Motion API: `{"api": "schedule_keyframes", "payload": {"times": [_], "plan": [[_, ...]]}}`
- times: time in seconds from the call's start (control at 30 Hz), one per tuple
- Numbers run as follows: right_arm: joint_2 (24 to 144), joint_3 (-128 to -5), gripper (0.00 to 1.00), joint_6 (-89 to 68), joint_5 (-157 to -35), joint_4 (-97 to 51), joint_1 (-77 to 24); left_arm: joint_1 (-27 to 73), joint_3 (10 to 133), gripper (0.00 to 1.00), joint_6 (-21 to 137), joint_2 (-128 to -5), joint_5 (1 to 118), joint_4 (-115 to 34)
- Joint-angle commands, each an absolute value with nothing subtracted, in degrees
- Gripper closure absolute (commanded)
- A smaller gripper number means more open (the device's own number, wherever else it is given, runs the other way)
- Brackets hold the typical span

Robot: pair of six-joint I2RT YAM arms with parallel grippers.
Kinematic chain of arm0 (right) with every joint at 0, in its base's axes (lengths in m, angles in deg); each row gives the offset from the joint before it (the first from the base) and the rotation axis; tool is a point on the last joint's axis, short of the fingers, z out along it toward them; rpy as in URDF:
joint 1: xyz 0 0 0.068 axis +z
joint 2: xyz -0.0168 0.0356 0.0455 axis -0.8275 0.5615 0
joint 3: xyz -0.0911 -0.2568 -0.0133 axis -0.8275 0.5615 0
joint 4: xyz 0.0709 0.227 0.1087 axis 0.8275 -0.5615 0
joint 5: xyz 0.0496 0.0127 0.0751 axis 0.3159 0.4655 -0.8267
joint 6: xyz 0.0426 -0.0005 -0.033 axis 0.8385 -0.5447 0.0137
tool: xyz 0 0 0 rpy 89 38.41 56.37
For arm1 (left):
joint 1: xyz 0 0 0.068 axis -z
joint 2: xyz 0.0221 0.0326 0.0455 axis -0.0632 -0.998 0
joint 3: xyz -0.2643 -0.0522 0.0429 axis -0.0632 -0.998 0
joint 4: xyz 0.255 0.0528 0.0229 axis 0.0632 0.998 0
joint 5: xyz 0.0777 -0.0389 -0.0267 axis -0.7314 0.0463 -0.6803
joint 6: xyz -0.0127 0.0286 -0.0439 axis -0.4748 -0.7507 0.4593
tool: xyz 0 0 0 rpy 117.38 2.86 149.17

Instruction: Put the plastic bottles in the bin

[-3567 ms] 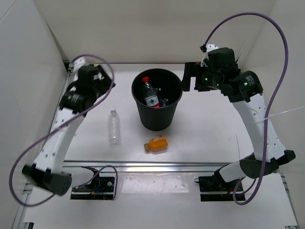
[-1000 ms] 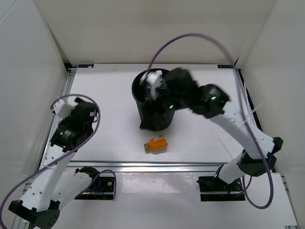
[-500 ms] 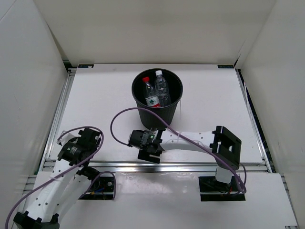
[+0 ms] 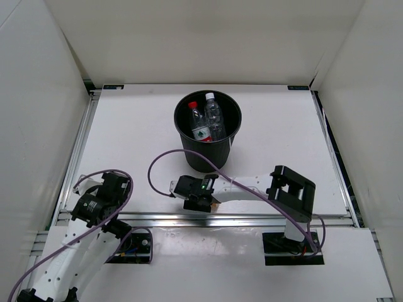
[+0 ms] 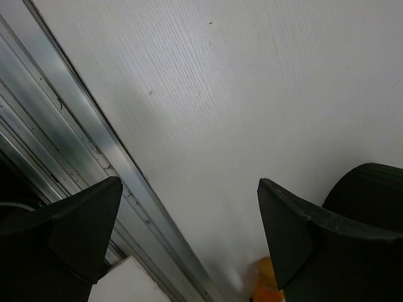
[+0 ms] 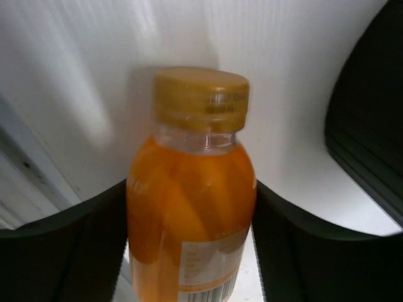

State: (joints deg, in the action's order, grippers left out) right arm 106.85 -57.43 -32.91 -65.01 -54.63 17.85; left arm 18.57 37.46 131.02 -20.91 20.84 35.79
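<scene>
Orange bottle [image 6: 192, 189] between right tool [image 6: 191, 211] jaws

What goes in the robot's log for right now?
left pincer: open, empty | right pincer: around orange bottle, grip unclear | bin: two bottles visible inside

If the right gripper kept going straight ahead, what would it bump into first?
Most likely the orange bottle: it sits between the fingers of the right gripper, right in the way. Behind it is the white table.
</scene>
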Motion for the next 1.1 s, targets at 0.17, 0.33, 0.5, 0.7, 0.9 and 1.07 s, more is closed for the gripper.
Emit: {"api": "schedule_keyframes", "payload": {"times": [0.17, 0.33, 0.5, 0.7, 0.9, 1.07], "plan": [[106.96, -74.31, 0.78, -22.04, -79.11, -73.85, 17.20, 18.26, 36.99, 0.00, 139.23, -16.23, 22.46, 40.52], [100.99, -100.94, 0.81, -14.38, -81.75, -83.11, 17.20, 18.26, 36.46, 0.00, 142.57, -14.81, 20.34, 40.52], [92.72, -112.40, 0.65, -14.37, -84.82, -71.09, 7.13, 18.26, 35.93, 0.00, 139.60, -17.18, 19.02, 37.98], [99.65, -117.87, 0.55, -14.20, -95.53, -70.90, -7.22, 18.26, 36.46, 0.00, 134.85, -20.61, 19.02, 35.43], [102.73, -113.12, 0.32, -8.92, -105.66, -69.75, -14.97, 18.26, 36.46, 0.00, 131.42, -22.90, 19.64, 33.31], [99.14, -109.42, 0.00, -6.21, -104.17, -71.58, -17.61, 18.26, 37.60, 0.00, 128.17, -24.12, 19.64, 32.79]]}}
